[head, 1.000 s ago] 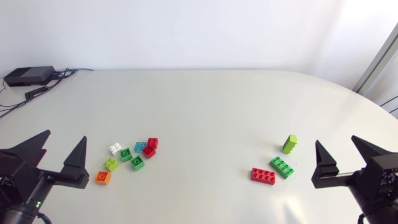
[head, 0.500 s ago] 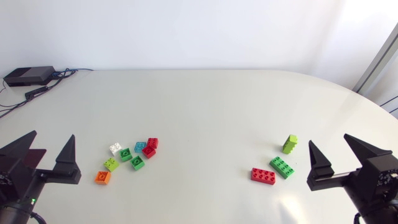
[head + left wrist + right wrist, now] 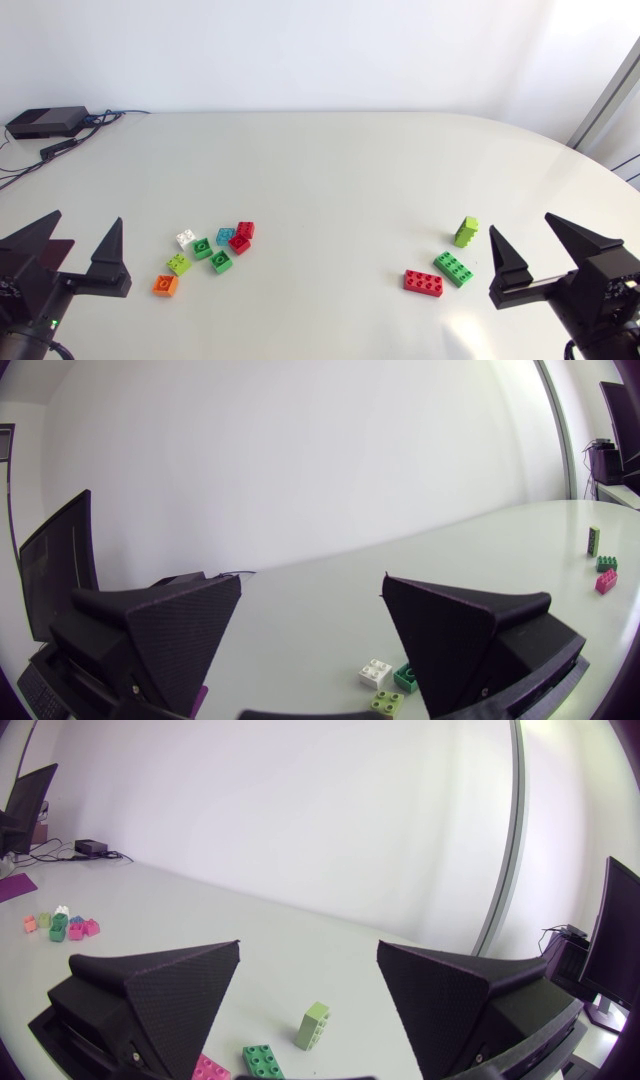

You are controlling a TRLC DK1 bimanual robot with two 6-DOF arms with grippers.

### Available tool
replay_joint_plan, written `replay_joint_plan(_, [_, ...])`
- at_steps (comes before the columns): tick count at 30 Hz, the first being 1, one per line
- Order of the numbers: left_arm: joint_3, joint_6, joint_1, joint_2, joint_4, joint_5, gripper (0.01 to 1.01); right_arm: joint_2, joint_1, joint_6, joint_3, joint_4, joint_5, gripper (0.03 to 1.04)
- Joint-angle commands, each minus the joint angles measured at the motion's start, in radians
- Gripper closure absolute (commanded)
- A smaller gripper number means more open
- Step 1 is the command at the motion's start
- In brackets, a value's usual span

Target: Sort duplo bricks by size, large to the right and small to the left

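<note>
Bricks: small cluster (image 3: 212,250) beside left gripper (image 3: 85,222); large bricks (image 3: 445,268) beside right gripper (image 3: 522,226). Both grippers spread wide, holding nothing. Risk: a low arm sweep could topple the on-edge lime brick (image 3: 466,231)

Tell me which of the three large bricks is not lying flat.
The lime brick stands on edge; the red brick and the green brick lie flat.
</note>
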Motion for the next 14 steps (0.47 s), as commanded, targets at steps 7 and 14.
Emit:
replay_joint_plan(7, [-0.019, 0.015, 0.007, -0.018, -0.003, 0.009, 0.044, -0.009, -0.010, 0.053, -0.046, 0.004, -0.002, 0.07])
replay_joint_plan(14, [-0.019, 0.015, 0.007, -0.018, -0.003, 0.011, 0.044, -0.007, -0.051, 0.106, -0.046, 0.004, -0.001, 0.07])
